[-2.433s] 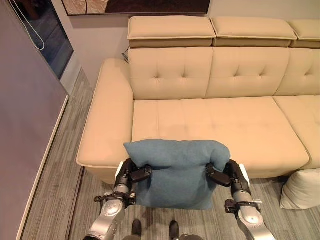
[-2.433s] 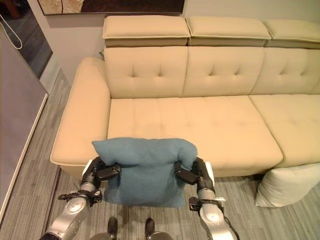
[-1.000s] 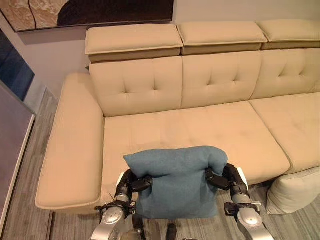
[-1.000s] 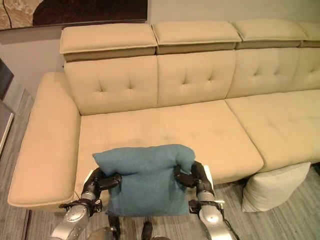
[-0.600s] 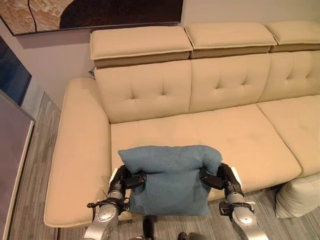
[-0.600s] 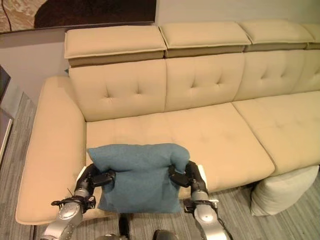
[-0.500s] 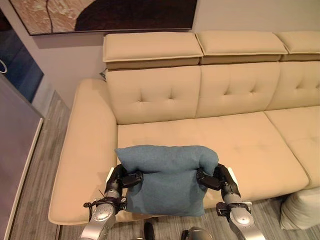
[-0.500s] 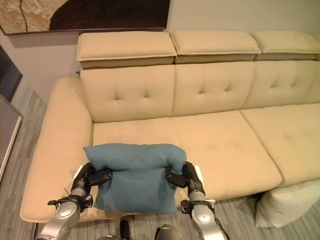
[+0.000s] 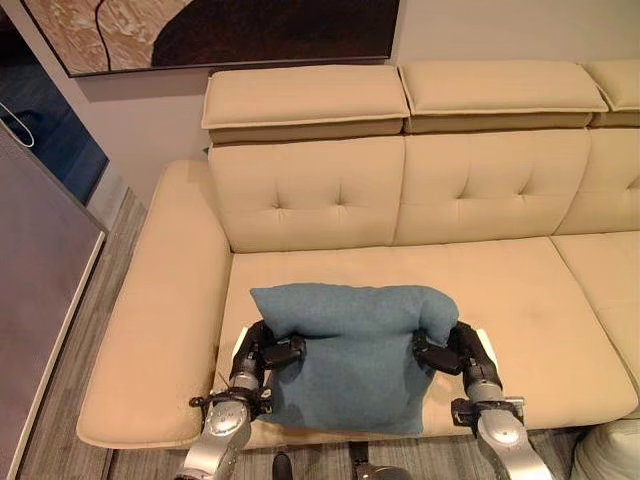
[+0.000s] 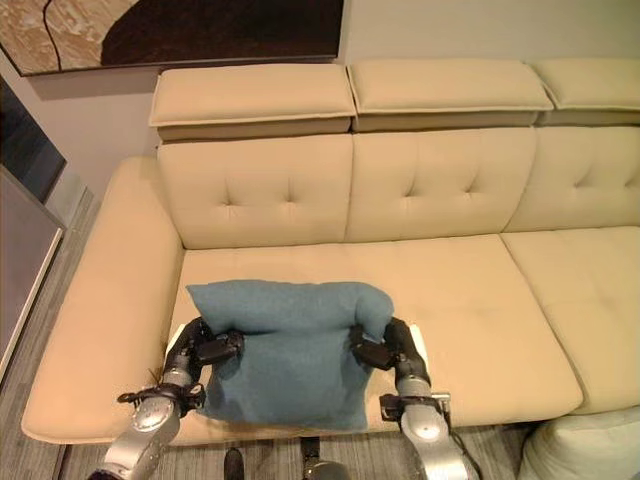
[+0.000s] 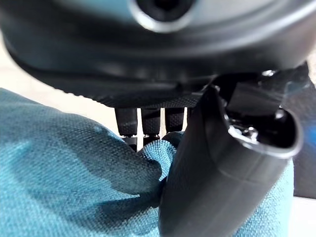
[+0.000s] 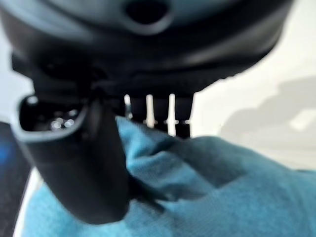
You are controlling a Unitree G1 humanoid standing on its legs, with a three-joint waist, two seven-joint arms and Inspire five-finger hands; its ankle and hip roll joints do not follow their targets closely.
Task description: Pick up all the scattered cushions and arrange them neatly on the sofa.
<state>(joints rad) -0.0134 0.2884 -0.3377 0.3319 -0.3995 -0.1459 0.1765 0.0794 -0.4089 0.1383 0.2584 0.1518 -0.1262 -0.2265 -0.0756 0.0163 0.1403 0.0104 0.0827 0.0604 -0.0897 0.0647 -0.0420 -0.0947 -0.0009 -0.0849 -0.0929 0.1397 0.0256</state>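
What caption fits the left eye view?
Both robot hands, left and right, hold a blue cushion above the beige sofa.

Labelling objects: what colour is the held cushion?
Teal blue cushion, plain weave; clearest in the left eye view.

Grey plank floor [image 9: 70,400], framed painting [image 9: 220,30]

Sofa [image 9: 480,290] seat apparently bare beyond cushion [image 9: 350,350]
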